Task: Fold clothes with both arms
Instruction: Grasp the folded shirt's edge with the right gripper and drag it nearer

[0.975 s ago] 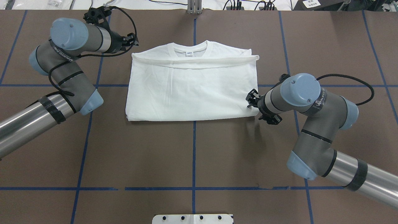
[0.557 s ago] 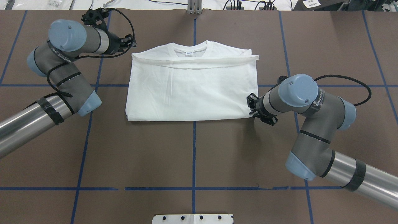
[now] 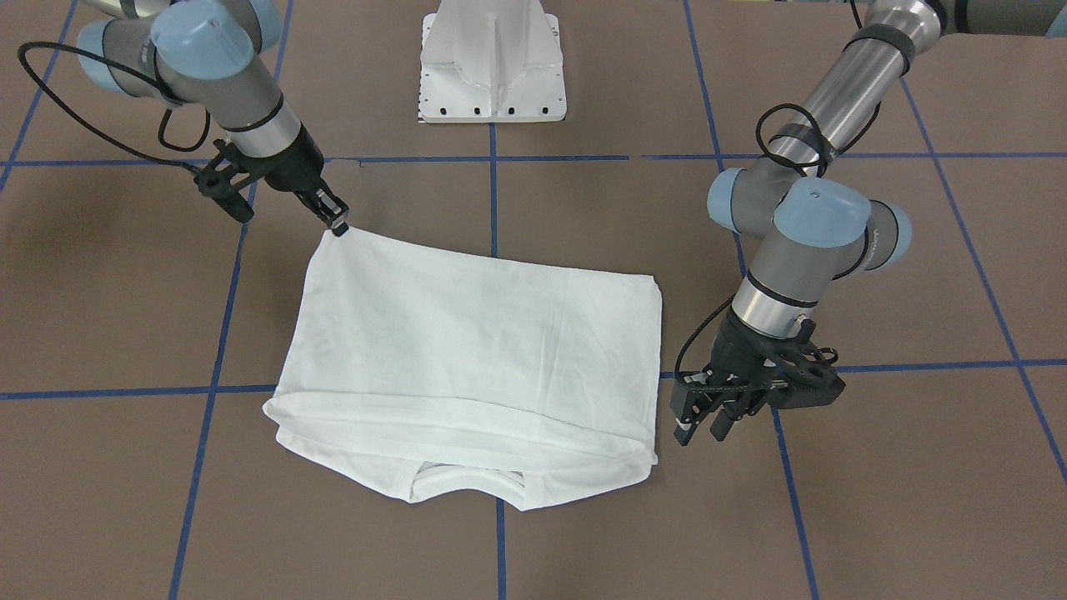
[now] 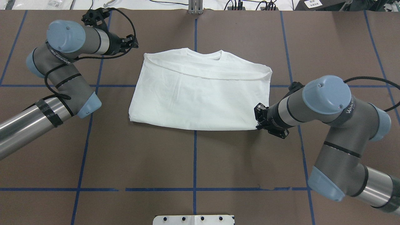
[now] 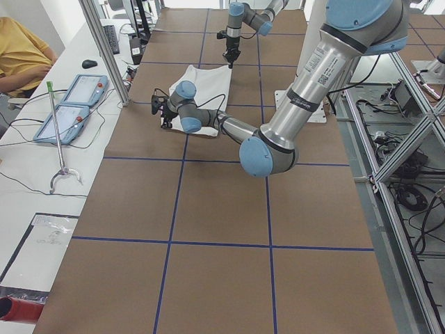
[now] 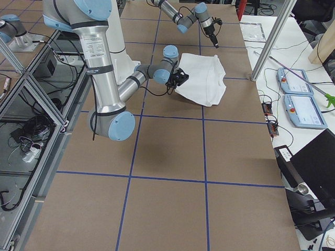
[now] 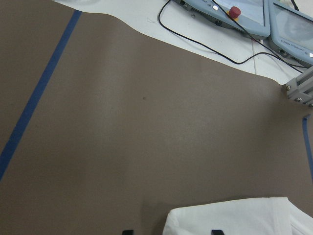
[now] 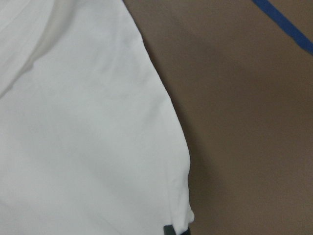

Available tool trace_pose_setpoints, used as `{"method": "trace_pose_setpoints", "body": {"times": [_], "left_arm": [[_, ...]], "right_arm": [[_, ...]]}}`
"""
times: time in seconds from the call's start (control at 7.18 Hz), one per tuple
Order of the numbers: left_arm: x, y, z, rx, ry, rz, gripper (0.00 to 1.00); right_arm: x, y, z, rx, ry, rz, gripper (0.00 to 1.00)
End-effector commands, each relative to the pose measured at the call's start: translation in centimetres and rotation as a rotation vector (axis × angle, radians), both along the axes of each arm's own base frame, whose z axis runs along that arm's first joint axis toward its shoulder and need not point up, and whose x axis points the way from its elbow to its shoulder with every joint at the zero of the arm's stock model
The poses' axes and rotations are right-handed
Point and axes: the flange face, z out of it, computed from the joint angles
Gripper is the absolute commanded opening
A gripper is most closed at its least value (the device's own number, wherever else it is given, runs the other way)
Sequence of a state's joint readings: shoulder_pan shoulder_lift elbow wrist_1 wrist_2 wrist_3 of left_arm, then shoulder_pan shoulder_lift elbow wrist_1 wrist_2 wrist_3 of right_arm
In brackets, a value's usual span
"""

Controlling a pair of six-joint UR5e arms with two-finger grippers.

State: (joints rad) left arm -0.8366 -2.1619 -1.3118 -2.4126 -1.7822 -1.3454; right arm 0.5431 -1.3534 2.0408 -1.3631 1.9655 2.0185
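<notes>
The white shirt (image 4: 200, 90) lies folded on the brown table, plain side up, collar at the far edge; it also shows in the front-facing view (image 3: 475, 350). My right gripper (image 4: 258, 120) is shut on the shirt's near right corner and holds it slightly lifted, as the front-facing view (image 3: 338, 225) shows. The right wrist view shows the white cloth (image 8: 88, 147) running down to a fingertip (image 8: 176, 230). My left gripper (image 4: 132, 42) is open and empty, just beside the shirt's far left corner and apart from it (image 3: 700, 421). That corner shows in the left wrist view (image 7: 230, 218).
The white pedestal base (image 4: 193, 219) stands at the table's near edge, also in the front-facing view (image 3: 493, 67). Blue tape lines cross the table. Control panels (image 5: 69, 97) and a seated person (image 5: 21, 56) are beyond the far edge. A metal post (image 4: 195, 7) stands at the far middle.
My right gripper has moved up and nearer, dragging the shirt's corner. The whole shirt has shifted right and turned slightly. The left arm has barely moved.
</notes>
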Motion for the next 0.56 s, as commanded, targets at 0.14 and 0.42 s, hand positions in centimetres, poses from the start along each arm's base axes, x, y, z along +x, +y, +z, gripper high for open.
{"method": "trace_pose_setpoints", "body": {"times": [0.14,0.42], "left_arm": [[-3.6,9.6,-4.9,-0.157,0.271,0.197,0.63],[-1.0,18.1,-6.1,-0.299,0.368,0.275,0.71]], "right_arm": [[0.8,12.8,-0.3,-0.224,0.009,-0.336,0.00],[-1.2,17.7,-0.1,-0.271,0.035,-0.426,0.99]]}}
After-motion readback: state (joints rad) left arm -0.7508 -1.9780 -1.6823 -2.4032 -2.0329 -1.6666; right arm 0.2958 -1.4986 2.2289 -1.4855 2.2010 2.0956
